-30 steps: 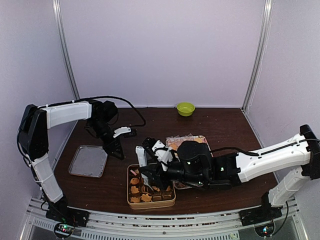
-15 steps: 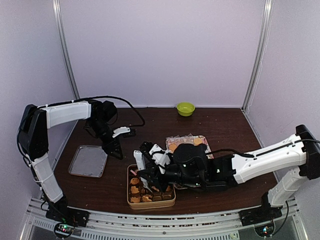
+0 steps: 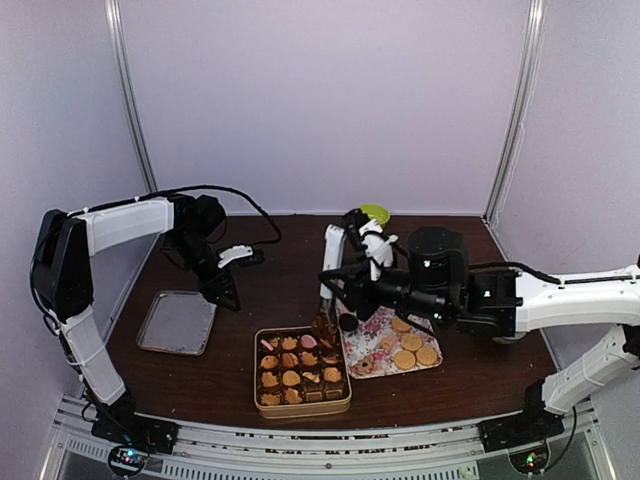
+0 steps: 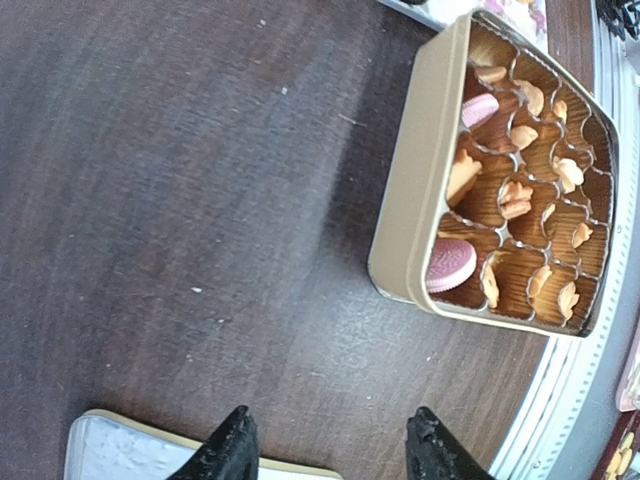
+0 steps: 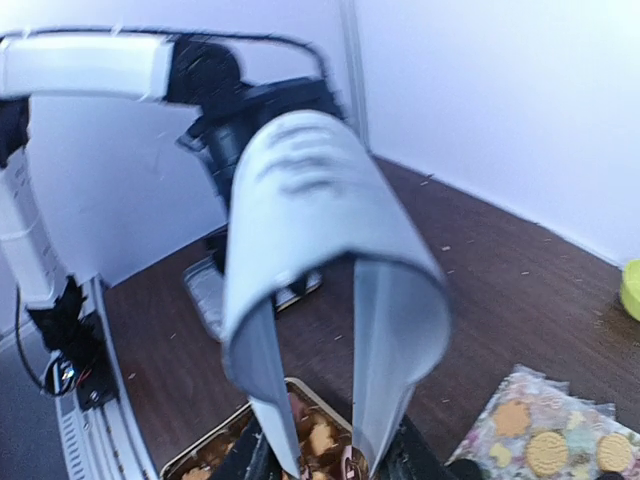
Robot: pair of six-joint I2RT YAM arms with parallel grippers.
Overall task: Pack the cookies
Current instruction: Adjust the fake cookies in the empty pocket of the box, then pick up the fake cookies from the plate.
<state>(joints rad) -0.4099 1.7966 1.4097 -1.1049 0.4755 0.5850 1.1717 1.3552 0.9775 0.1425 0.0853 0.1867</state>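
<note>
Apparently mid-transfer: the right gripper [image 3: 345, 288], jaws clenched on bent white plastic tongs [image 5: 310, 190], hangs over the far right corner of the square gold tin [image 3: 300, 409]. Small tan and pink cookies [image 3: 290, 378] sit in its cups; round ones wait on the floral tray [image 3: 378, 322] just right of it. The left gripper [image 4: 325, 445] is released, empty. Next, the tongs likely need to line up squarely over one tray cookie.

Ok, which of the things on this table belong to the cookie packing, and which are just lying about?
Belong to the job:
- cookies already in the gold tin
- more cookies on the floral tray
- white tongs

Lying about:
- green bowl at the back
- flat metal tray on the left, possibly the tin's lid
</note>
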